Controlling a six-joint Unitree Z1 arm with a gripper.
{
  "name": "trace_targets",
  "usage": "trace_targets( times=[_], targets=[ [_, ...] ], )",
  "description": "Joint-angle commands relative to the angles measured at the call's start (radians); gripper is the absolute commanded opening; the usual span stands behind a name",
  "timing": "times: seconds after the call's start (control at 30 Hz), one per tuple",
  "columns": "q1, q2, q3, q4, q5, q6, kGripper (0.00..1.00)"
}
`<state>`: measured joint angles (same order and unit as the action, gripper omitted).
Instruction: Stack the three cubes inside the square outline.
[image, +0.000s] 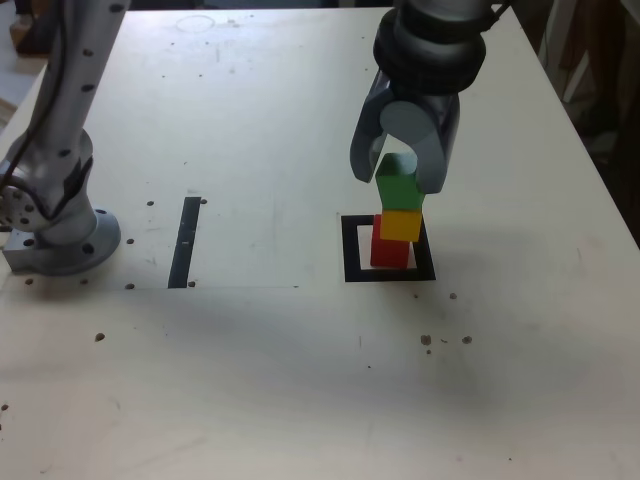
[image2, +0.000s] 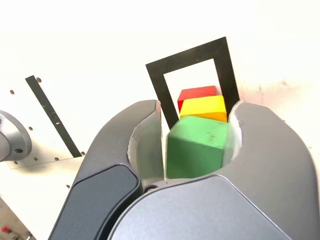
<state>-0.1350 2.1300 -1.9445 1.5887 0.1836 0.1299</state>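
Green cube: it is the top of the stack of 3 cubes, between the 2 fingers of the gripper (image: 396, 180); the green cube (image: 400, 190) sits on the yellow cube.
Yellow cube: the yellow cube (image: 401, 225) is in the middle, above the red cube and a little toward the exterior view's right of it.
Red cube: the red cube (image: 390, 248) is the lowest, on the white centre inside the square outline (image: 352, 250).
Gripper: its fingers stand a little wider than the green cube; in the wrist view a narrow gap shows between 1 finger and this cube. At the other finger, I cannot tell if there is touch.
Black strip: the black strip (image: 184, 245) lies on the table (image: 250, 400), well apart from the outline, toward the exterior view's left.
Arm base: the grey arm base (image: 68, 250) stands at the exterior view's left, beyond the strip.
Small holes: several dark ones are in the table, around the strip and nearer the camera than the outline.
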Motion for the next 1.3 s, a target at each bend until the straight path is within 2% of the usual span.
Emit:
trace_targets(
  times=[0.0,0.37,0.67,0.97,1.13,1.27],
  targets=[
    [0.002,0.006,0.001,0.006,-0.003,0.003,0.99],
    [0.002,-0.021,0.006,0.010,0.000,0.005,0.99],
    [-0.007,-0.168,0.091,0.018,0.009,-0.012,0.99],
    [-0.011,-0.344,0.341,0.007,0.026,-0.076,0.99],
    [-0.011,-0.425,0.522,-0.035,0.042,-0.126,0.99],
    [-0.011,-0.477,0.654,-0.085,0.036,-0.160,0.99]
  ],
)
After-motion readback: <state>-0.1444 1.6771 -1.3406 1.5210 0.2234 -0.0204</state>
